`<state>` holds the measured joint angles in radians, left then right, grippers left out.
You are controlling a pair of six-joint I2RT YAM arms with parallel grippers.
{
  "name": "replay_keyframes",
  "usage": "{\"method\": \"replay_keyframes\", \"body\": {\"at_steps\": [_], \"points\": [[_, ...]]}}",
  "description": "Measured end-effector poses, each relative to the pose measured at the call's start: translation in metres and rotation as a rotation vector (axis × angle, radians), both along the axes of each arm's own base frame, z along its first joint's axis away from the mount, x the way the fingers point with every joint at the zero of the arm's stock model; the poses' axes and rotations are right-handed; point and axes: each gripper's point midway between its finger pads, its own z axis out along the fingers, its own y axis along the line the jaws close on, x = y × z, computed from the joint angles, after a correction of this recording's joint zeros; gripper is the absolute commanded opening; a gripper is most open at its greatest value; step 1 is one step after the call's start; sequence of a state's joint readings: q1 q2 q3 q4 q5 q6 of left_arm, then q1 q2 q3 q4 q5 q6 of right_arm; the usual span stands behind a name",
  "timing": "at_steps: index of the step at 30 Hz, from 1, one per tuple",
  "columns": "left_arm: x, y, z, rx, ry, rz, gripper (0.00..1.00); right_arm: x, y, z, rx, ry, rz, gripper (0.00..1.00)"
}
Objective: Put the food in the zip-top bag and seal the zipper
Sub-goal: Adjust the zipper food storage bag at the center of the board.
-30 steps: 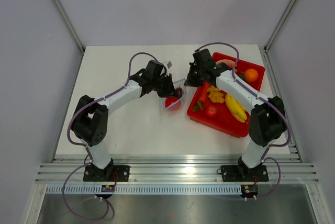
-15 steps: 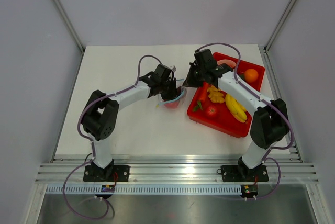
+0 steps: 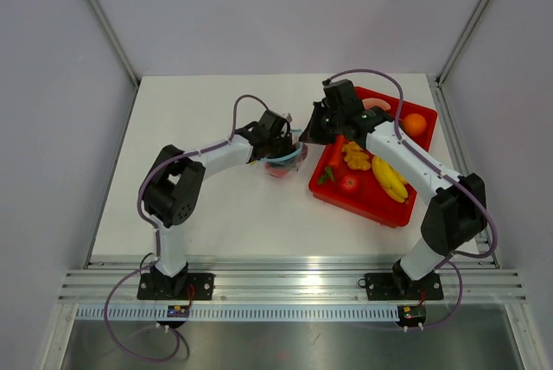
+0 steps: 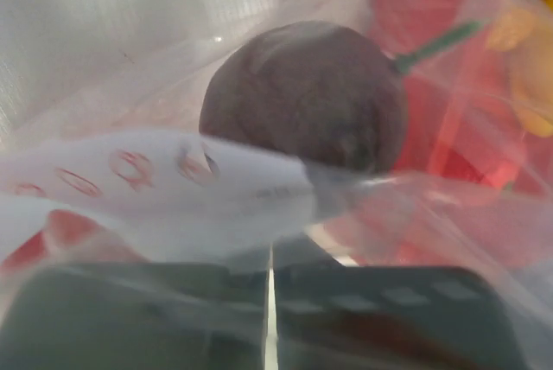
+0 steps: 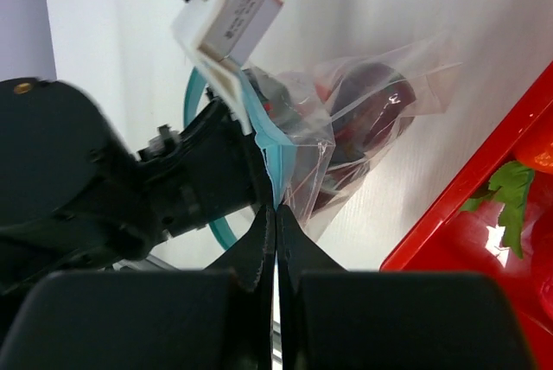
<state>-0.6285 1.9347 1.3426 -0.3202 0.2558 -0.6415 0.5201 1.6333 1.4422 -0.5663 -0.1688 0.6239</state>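
The bag [image 3: 283,162] is just left of the tray [image 3: 367,206] — a round fruit [image 4: 302,98] inside it, a banana [image 3: 389,178] on the tray.

The top camera looks down from high behind; both wrist cameras face the zip-top bag [image 5: 380,85] up close.

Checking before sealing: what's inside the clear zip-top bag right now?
A dark purple fruit shows through the zip-top bag, a red fruit partly visible beside it. Crinkled plastic hides anything else.
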Motion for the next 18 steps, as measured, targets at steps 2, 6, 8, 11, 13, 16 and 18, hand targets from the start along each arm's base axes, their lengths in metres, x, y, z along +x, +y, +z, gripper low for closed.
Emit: {"method": "replay_keyframes", "body": {"at_steps": [2,6,8,11,13,16,18], "points": [[0.0,0.0,-0.005,0.004,0.01,0.002,0.0,-0.003,0.001,0.005,0.01,-0.005,0.006,0.0],[0.0,-0.001,-0.006,0.003,0.01,0.002,0.0,-0.008,0.005,0.008,0.017,-0.005,0.016,0.0],[0.0,-0.001,-0.006,0.003,0.011,0.002,0.0,-0.009,0.006,0.008,0.017,-0.004,0.019,0.0],[0.0,-0.001,-0.006,0.003,0.011,0.002,0.0,-0.01,0.007,0.006,0.015,-0.001,0.019,0.0],[0.0,-0.001,-0.007,0.007,0.012,0.004,0.0,-0.01,0.006,0.001,0.009,0.004,0.017,0.0],[-0.003,0.002,-0.005,0.015,0.013,-0.002,0.0,-0.01,0.001,-0.006,-0.016,0.01,-0.001,0.0],[-0.007,0.005,0.003,0.019,0.006,-0.013,0.0,-0.008,-0.003,-0.009,-0.035,0.005,-0.016,0.0]]}}
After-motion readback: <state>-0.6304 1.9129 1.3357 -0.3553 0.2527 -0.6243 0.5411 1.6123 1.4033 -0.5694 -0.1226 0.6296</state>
